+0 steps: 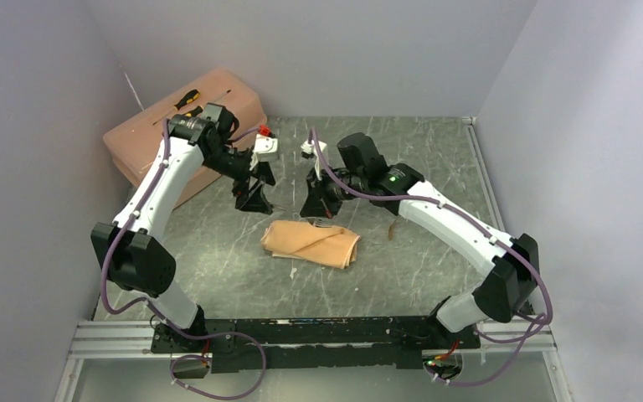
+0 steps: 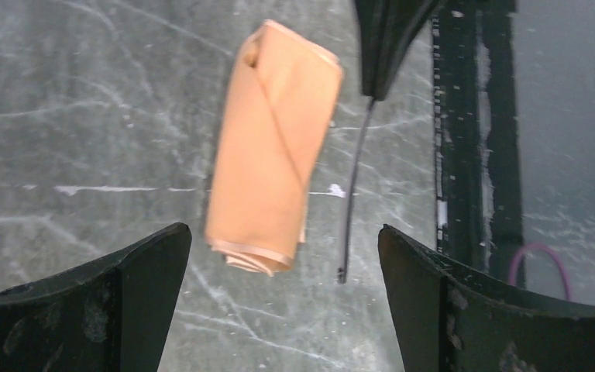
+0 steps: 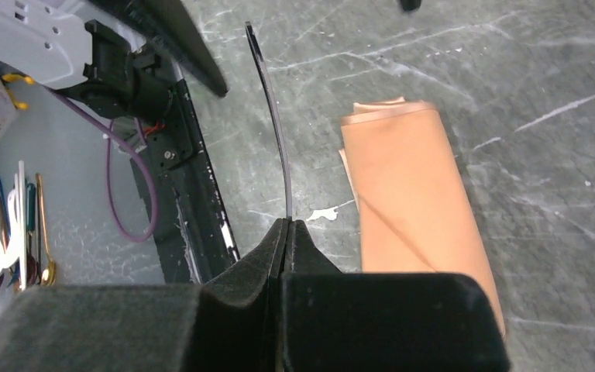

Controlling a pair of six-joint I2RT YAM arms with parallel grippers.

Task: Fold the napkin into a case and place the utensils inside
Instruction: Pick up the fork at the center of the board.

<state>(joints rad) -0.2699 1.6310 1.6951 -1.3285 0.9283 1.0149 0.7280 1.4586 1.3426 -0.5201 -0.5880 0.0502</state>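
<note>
The napkin lies as a flat oblong peach-tan case with a diagonal pocket edge, mid-table; it also shows in the left wrist view and the right wrist view. My right gripper is shut on a thin dark utensil, seen edge-on and held above the table beside the case. In the top view the right gripper hovers just behind the case. My left gripper is open and empty, above the table at one end of the case. A small tined piece shows at the case's far edge.
A pink toolbox with yellow-and-black screwdrivers on its lid stands at the back left. A small brown piece lies on the table right of the case. Grey walls close in on three sides; the black mounting rail runs along the near edge.
</note>
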